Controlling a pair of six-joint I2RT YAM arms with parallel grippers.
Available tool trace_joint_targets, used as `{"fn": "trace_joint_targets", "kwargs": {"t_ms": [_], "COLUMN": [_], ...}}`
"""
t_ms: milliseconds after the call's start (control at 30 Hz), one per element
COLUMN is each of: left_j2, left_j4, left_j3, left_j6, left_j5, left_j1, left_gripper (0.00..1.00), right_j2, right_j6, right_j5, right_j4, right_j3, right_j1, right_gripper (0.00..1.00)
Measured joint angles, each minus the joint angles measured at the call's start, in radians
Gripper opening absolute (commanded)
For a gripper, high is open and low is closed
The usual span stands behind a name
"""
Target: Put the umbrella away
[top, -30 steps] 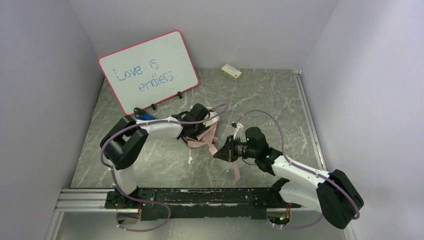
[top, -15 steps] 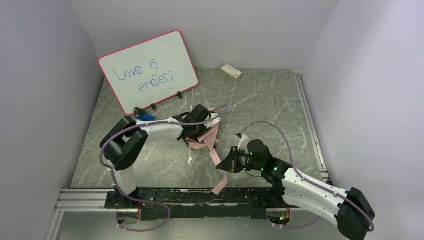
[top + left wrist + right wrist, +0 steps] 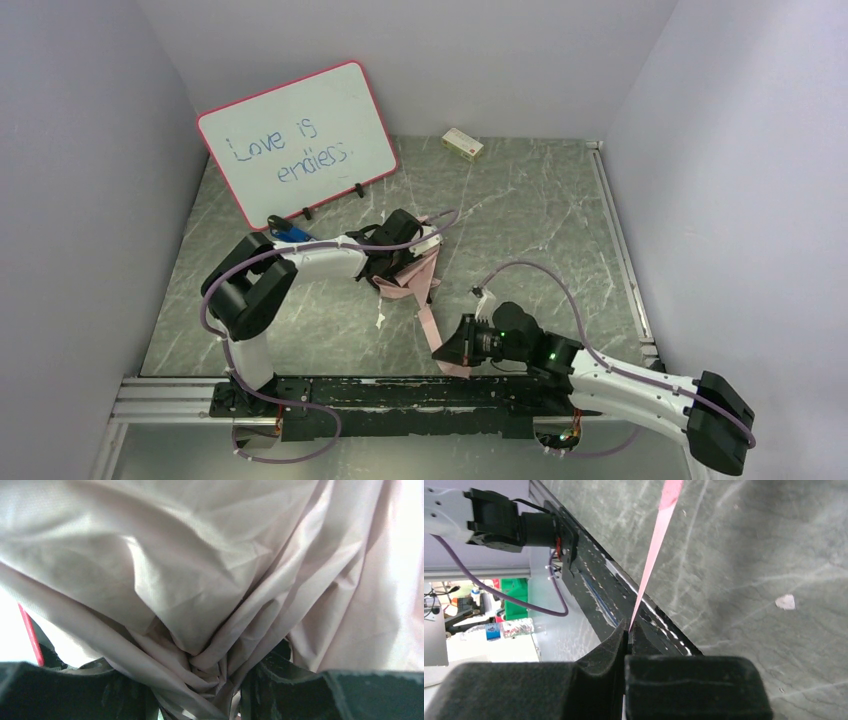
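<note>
**Pulling the strap out straight**

Your right gripper (image 3: 441, 352) has drawn back toward the near rail (image 3: 330, 390) over the last second, pinched tight on the pink strap (image 3: 428, 318). The strap now runs taut from the umbrella (image 3: 412, 272) at mid-table (image 3: 520, 200). Your left gripper (image 3: 386, 268) clamps the bunched canopy (image 3: 200, 580). Wrapping likely comes next.

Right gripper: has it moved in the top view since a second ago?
Yes. The right gripper drew back toward the black base rail, away from the whiteboard, gripping the pink strap.
</note>
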Motion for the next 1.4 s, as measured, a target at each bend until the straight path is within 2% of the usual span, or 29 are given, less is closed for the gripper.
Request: {"fn": "trace_joint_targets", "kwargs": {"t_ms": [233,533,900,1133,1400], "left_j2": [0.011,0.013,0.034,0.035,0.039], "left_j4": [-0.001,0.001,0.014,0.014,0.026], "left_j3": [0.012,0.012,0.032,0.032,0.031], "left_j6": [0.002,0.013,0.039,0.042,0.053], "left_j5": [-0.014,-0.02,-0.037,-0.037,-0.047], "left_j1": [-0.006,-0.008,-0.01,-0.01,-0.015], "left_gripper": [0.05,0.05,0.05,0.05,0.05], "right_j2": [0.007,0.048,0.023,0.023,0.094], "right_j6": [0.056,0.089,0.107,0.148,0.219], "right_j5": [0.042,0.075,0.149,0.208,0.293], "right_j4": [0.035,0.059,-0.027,-0.066,-0.089], "right_j3": [-0.08,-0.066,0.051,0.052,0.016], "right_j1": [0.067,0.155,0.241,0.326,0.42], "right_gripper": [0.0,0.0,0.0,0.0,0.0]}}
